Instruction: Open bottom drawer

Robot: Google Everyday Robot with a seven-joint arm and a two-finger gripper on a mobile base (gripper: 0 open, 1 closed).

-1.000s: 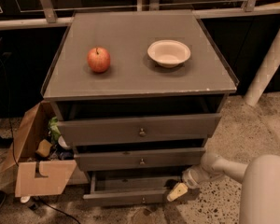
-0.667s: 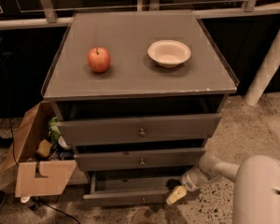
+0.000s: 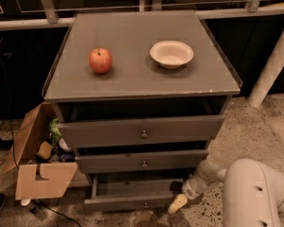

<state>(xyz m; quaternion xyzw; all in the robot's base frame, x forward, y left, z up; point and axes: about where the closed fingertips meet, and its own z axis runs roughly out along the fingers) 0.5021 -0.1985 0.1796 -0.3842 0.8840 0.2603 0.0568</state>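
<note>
Speckled floor point(image 3: 260, 122): hand point(image 3: 177, 204) beside right end of open bottom drawer point(image 3: 118, 202).

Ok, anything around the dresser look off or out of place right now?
Nothing looks spilled or broken. The top drawer and middle drawer also stand slightly out, not only the bottom drawer, with the gripper at its right front corner. An open cardboard box of clutter sits on the floor at left.
</note>
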